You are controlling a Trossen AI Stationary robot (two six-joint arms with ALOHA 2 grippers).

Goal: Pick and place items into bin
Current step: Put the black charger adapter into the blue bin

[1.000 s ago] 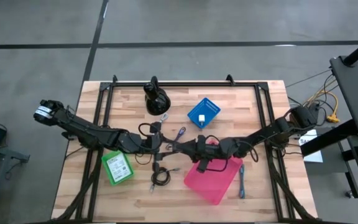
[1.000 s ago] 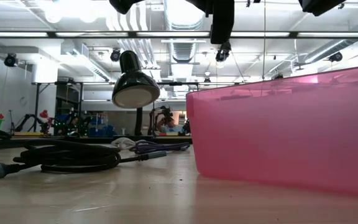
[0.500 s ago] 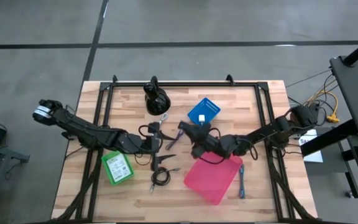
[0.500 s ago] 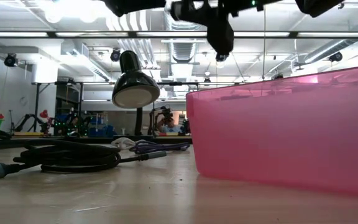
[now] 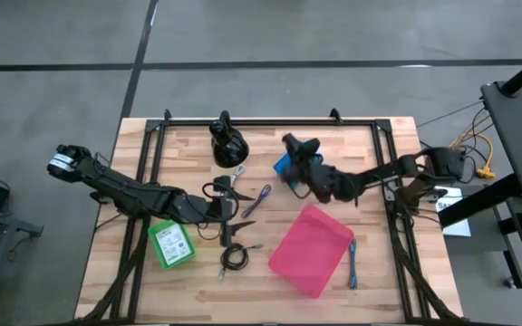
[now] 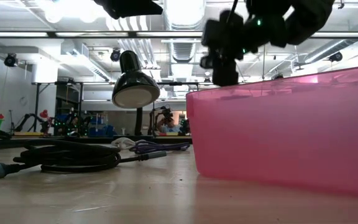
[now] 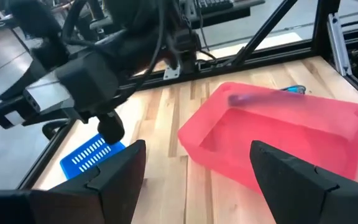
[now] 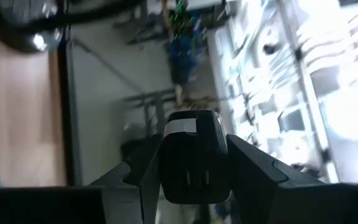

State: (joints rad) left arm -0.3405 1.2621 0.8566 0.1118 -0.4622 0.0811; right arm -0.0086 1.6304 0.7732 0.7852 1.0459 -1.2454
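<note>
Dark block (image 8: 194, 171) (gripped by right hand (image 8: 194, 144)) points lengthwise straight outward.

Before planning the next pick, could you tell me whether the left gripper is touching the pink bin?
Apart. The high view shows bare wood between the left gripper and the pink bin.

On the wooden table (image 5: 179, 145), the pink bin (image 5: 312, 249) sits right of centre near the front edge. A blue cable (image 5: 352, 264) lies just beside its right side. The right gripper (image 5: 290, 145) is over the blue basket (image 5: 285, 167) toward the back. The left gripper (image 5: 228, 210) is near the middle, beside a purple cable (image 5: 261, 197). A black coiled cable (image 5: 235, 259) lies nearer the front, right of a green box (image 5: 171, 244). A black desk lamp (image 5: 227, 145) sits at the back.
</note>
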